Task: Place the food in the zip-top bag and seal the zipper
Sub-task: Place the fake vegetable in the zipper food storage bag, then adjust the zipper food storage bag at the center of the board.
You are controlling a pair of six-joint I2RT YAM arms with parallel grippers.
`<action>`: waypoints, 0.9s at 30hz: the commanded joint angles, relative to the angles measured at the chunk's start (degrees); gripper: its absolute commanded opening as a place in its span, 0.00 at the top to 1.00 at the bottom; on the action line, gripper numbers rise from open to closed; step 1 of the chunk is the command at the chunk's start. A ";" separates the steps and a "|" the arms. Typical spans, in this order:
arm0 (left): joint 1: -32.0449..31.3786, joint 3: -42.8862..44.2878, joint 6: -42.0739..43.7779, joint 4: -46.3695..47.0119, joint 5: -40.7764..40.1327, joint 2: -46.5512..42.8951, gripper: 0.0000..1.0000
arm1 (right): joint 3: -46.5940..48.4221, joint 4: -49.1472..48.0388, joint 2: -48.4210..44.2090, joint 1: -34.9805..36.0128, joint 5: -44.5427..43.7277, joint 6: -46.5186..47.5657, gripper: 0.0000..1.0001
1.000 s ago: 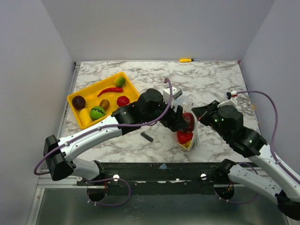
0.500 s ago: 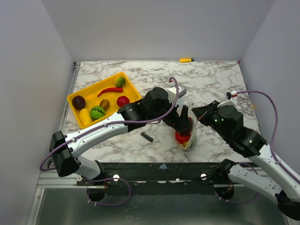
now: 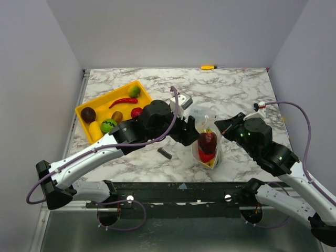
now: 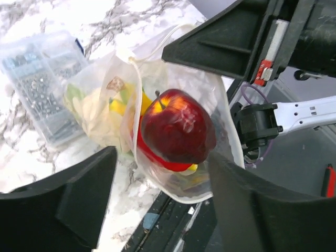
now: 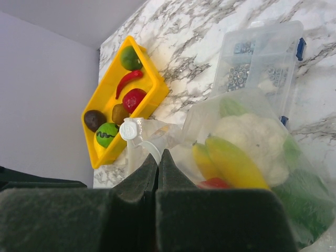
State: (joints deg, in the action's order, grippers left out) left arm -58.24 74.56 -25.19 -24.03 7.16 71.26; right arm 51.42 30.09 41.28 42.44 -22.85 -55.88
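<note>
The clear zip-top bag [image 3: 208, 148] stands open near the table's front edge. It holds a red apple [image 3: 208, 139] on top, a cauliflower [image 5: 252, 136], a yellow banana [image 5: 231, 163] and a red piece [image 5: 215, 184]. My left gripper [image 3: 191, 136] is open and empty just left of the bag. In the left wrist view its fingers [image 4: 79, 199] stand wide on both sides of the bag [image 4: 220, 157] and apple [image 4: 178, 131]. My right gripper [image 5: 157, 157] is shut on the bag's rim, by the zipper's white slider tab [image 5: 127, 129]. It also shows in the top view [image 3: 221, 127].
A yellow tray [image 3: 107, 94] at the back left holds more food: a red chili [image 3: 123, 101], green, red, brown and dark purple pieces. A clear parts box [image 3: 200, 113] lies behind the bag. A small black spring [image 3: 165, 153] lies on the marble. A yellow tool [image 3: 208, 67] is at the far edge.
My left gripper was open at the red apple in the bag and drew back to the left. The right gripper has kept its hold on the rim.
</note>
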 commanded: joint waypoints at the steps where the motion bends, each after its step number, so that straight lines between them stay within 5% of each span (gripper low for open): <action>1: 0.08 -5.11 -1.90 -3.28 -2.96 -1.59 0.38 | 1.34 -0.37 -0.76 0.22 -0.81 -0.11 1.00; 11: -0.42 -10.11 -7.99 2.44 8.25 3.30 0.73 | 1.31 0.33 -1.55 0.24 -0.85 -0.43 1.00; 16: -0.97 -5.48 -6.29 3.03 12.70 5.05 1.00 | 2.55 1.52 -1.81 0.20 -1.79 0.59 1.00; 23: -2.50 0.54 -10.37 7.70 22.19 2.82 1.00 | 15.85 13.64 1.87 0.25 -6.14 6.74 1.00; 27: -2.75 -2.41 -16.34 11.35 20.10 -0.06 1.00 | 26.77 24.41 8.67 0.28 -6.21 8.65 1.00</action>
State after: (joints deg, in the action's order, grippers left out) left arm -60.38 73.28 -34.94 -18.70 24.64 75.42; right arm 69.58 44.18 45.63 42.44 -26.02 -50.61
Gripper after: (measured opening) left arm 0.011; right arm 0.005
